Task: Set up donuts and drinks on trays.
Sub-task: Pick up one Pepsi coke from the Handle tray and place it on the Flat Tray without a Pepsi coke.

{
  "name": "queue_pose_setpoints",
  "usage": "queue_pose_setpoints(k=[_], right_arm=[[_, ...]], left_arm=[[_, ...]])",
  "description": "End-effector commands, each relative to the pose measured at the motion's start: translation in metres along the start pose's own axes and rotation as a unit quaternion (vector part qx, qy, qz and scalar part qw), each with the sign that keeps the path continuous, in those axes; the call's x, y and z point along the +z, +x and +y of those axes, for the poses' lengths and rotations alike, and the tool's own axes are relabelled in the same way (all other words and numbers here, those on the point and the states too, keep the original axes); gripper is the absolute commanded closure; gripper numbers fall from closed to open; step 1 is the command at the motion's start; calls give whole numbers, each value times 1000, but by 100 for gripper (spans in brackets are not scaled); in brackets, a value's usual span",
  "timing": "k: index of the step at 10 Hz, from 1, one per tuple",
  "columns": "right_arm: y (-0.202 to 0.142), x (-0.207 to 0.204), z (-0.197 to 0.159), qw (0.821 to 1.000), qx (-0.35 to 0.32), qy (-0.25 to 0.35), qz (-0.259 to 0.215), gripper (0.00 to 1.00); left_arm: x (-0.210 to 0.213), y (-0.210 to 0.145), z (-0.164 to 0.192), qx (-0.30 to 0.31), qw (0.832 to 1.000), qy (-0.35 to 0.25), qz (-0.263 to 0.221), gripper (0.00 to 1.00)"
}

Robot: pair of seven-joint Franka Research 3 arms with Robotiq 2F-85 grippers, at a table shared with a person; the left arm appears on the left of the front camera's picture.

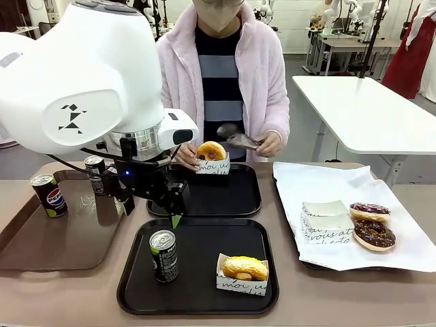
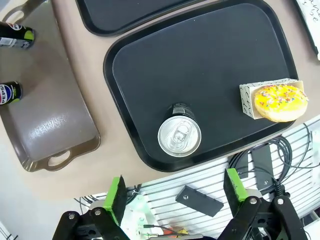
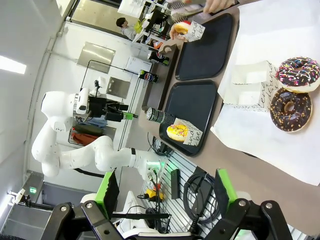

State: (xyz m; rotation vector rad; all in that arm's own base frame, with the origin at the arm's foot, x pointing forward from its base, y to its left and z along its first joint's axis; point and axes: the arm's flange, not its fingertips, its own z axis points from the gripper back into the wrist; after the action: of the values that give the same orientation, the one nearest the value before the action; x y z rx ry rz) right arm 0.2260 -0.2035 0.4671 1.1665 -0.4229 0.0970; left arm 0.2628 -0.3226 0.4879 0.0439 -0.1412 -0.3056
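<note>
A dark can [image 1: 163, 255] with a silver top stands upright at the left of the near black tray [image 1: 204, 296]. On the same tray's right lies a yellow-iced sprinkled donut [image 1: 244, 268] in a white paper holder. My left gripper [image 1: 174, 212] hangs open just above and behind the can. From the left wrist view its jaws [image 2: 175, 190] are wide apart with nothing between them, and the can [image 2: 179, 136] is below. Over the far black tray [image 1: 238, 197] the person's hand holds an orange-iced donut [image 1: 212, 153] in a holder. My right gripper [image 3: 165, 187] is open, well off the table.
A brown tray [image 1: 41, 238] at the left carries a Pepsi can [image 1: 49, 194] and another dark can [image 1: 95, 174]. The paper-lined tray [image 1: 409, 252] at the right holds two chocolate donuts [image 1: 374, 234] and folded paper holders [image 1: 325, 219]. The person's other hand grips tongs [image 1: 242, 141].
</note>
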Motion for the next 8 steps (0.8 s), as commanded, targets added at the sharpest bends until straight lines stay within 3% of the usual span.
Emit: queue_pose_setpoints(k=[1, 4, 8], right_arm=[[3, 1, 0, 1000, 9, 12, -9, 0], [3, 1, 0, 1000, 9, 12, -9, 0], [3, 1, 0, 1000, 9, 12, -9, 0]], left_arm=[[-2, 2, -3, -1, 1000, -2, -7, 0], [-1, 0, 0, 0, 1000, 0, 1, 0], [19, 36, 137, 110, 994, -12, 16, 0]])
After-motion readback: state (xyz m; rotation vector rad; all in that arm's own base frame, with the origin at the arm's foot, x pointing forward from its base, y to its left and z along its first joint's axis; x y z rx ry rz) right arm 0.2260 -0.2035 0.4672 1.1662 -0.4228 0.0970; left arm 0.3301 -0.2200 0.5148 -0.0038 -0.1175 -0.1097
